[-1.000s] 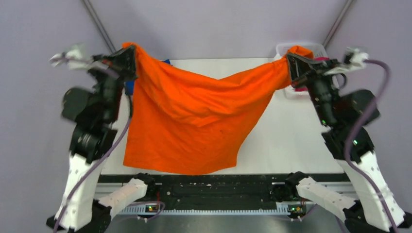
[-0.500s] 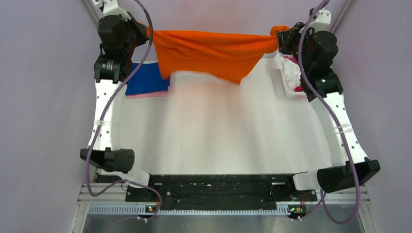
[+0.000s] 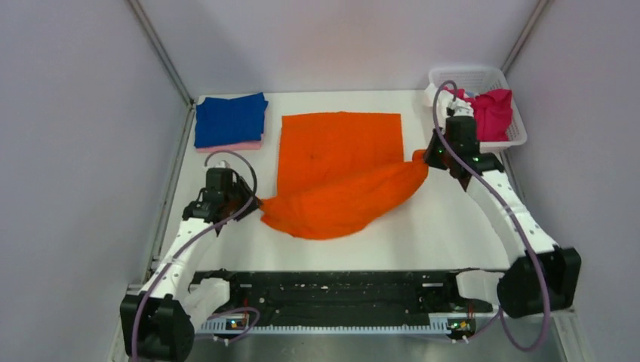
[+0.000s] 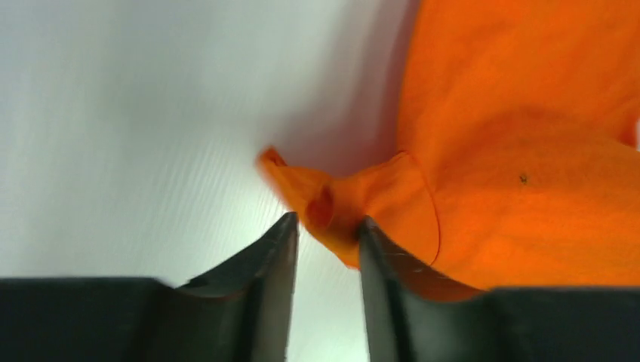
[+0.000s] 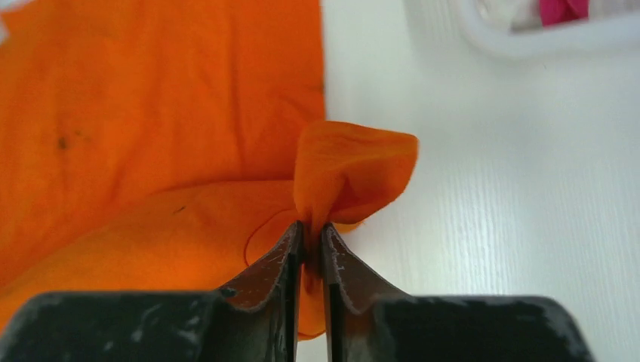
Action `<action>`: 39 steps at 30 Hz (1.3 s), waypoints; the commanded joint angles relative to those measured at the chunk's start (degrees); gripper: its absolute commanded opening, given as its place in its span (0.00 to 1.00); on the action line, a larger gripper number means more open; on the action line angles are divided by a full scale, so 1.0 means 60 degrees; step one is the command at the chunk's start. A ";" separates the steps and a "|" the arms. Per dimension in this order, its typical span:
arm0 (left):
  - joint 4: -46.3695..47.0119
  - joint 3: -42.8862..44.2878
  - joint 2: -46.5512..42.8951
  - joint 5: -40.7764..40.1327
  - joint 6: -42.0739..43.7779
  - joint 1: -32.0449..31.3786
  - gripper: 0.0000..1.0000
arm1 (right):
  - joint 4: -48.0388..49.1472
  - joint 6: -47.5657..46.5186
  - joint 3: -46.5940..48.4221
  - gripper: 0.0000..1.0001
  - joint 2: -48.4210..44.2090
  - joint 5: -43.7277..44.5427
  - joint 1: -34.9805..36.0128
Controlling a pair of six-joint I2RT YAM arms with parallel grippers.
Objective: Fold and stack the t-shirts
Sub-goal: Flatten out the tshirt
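Observation:
The bright orange t-shirt (image 3: 340,162) lies on the table, its far half spread flat and its near half bunched in a roll between the two arms. My left gripper (image 3: 253,202) stands open at the roll's left end; in the left wrist view the orange corner (image 4: 340,204) rests at the fingertips (image 4: 364,226), loose. My right gripper (image 3: 423,158) is at the roll's right end. In the right wrist view its jaws (image 5: 309,230) pinch a fold of the orange cloth (image 5: 351,170) with only a thin gap.
A folded royal blue t-shirt (image 3: 230,119) lies on a pale pink one (image 3: 230,145) at the back left. The white lattice basket (image 3: 472,75) at the back right holds a magenta t-shirt (image 3: 494,113) and white cloth (image 3: 462,96), close behind my right gripper.
Both arms came down from holding the orange t-shirt stretched high and drew toward the near side, laying it on the table. The left jaws opened off the corner; the right jaws eased slightly.

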 commanded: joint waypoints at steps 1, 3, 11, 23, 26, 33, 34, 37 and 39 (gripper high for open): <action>-0.0747 -0.0829 -0.0521 0.0829 -0.0701 -0.0172 0.79 | -0.0849 0.0332 -0.0067 0.35 0.1283 0.2025 -0.0148; -0.1084 -0.0522 -0.0785 0.0814 -0.0536 -0.0364 0.99 | -0.1063 0.0587 0.0184 0.60 0.1623 0.2583 -0.0133; 0.0999 0.1373 0.0891 0.1818 0.0159 -0.0683 0.99 | -0.0805 0.1256 -0.0857 0.99 0.0331 0.2077 0.0854; 0.1444 0.7991 1.0078 0.3164 0.0729 -0.1376 0.99 | 0.0639 0.3673 -0.4128 0.99 0.0883 0.1958 0.3110; 0.1221 0.8171 1.0878 0.2991 0.0704 -0.1376 0.99 | 0.1149 0.3568 -0.3916 0.99 0.1836 0.2231 0.2987; 0.1765 0.4682 0.9735 0.3087 0.0210 -0.1472 0.99 | 0.2044 0.1875 -0.0705 0.98 0.5671 0.2063 0.1509; 0.2044 0.3793 0.9250 0.3177 0.0018 -0.1580 0.99 | 0.1971 0.1491 0.0096 0.98 0.6303 0.2188 0.1424; 0.2237 0.1536 0.7591 0.2850 -0.0494 -0.2500 0.99 | 0.1979 0.0612 0.2552 0.98 0.8197 0.2134 0.1239; 0.2041 0.0811 0.6768 0.2633 -0.0812 -0.3240 0.99 | 0.1851 -0.0089 0.4325 0.99 0.9249 0.1991 0.1214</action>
